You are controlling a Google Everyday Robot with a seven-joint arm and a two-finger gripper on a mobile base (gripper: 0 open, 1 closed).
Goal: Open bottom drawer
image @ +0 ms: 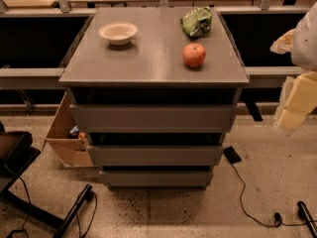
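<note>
The grey cabinet (153, 63) stands in the middle of the camera view with three handle-less drawer fronts. The bottom drawer (156, 178) is the lowest and narrowest front, close to the floor, and looks shut flush under the middle drawer (154, 154). The top drawer (151, 117) is the widest. My gripper (296, 100) is at the right edge of the view, pale yellow, raised beside the cabinet's right side and well apart from the drawers.
On the cabinet top sit a white bowl (118, 32), a red apple (193, 55) and a green chip bag (197, 22). A cardboard box (67, 138) stands left of the cabinet. A black cable (247, 202) runs on the floor at right; a black chair base (44, 207) is at lower left.
</note>
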